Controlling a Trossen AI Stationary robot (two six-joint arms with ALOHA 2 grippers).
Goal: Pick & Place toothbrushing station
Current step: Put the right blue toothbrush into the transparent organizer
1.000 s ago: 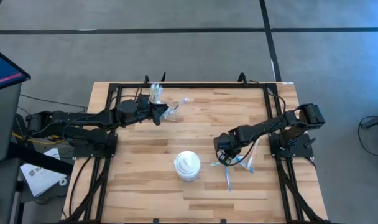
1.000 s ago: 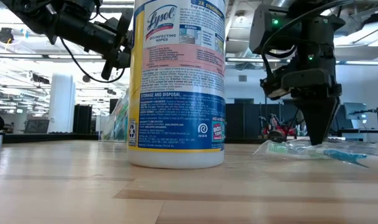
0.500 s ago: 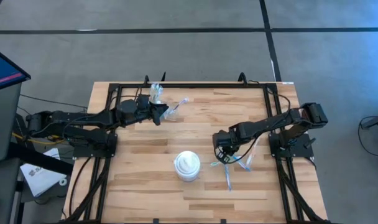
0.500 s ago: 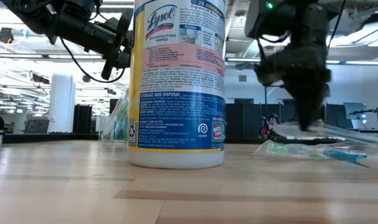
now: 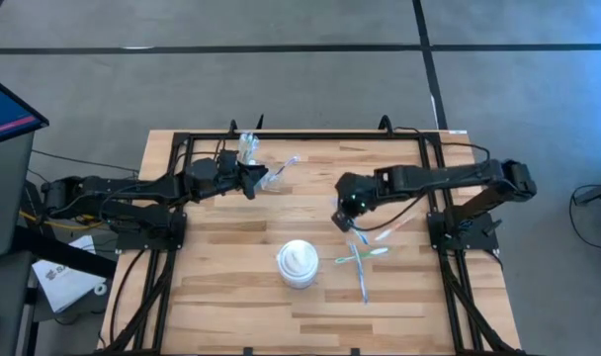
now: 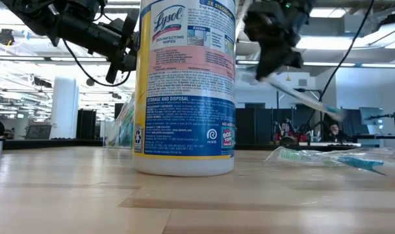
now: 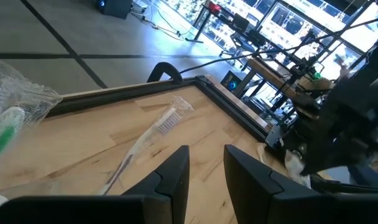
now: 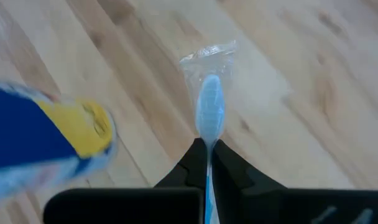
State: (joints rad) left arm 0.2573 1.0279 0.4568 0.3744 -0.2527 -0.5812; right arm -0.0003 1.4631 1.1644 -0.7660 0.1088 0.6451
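The left gripper (image 5: pixel 253 181) hovers at the far left part of the table. Its fingers stand a little apart with nothing between them. The clear cups (image 5: pixel 247 146) sit just behind it and to one side, and a wrapped brush (image 5: pixel 282 166) lies on the wood just ahead of its tips. If this arm moves carelessly, it could knock the light cups over or push that brush away.

The wipes tub (image 5: pixel 298 263) stands below the right gripper and off to its left. If the carry runs low, the hanging end of the held brush could strike the tub.

The right gripper (image 5: pixel 346 212) is up off the table. Its fingers are pinched tight on a blue brush (image 8: pixel 209 112) in a clear wrapper. In the low view the brush slants down and away from the fingers, so the grip seems to be near one end.

That grip looks like the main risk. The film is slick and the pinch is thin and off-centre, so a quick swing could let the brush pivot or slide out. A tilted brush could also miss a cup mouth or tip the cup on entry.

Beneath and just right of this gripper, a green brush (image 5: pixel 361 256) and others lie crossed on the wood. A later pick there could drag a neighbouring brush along.
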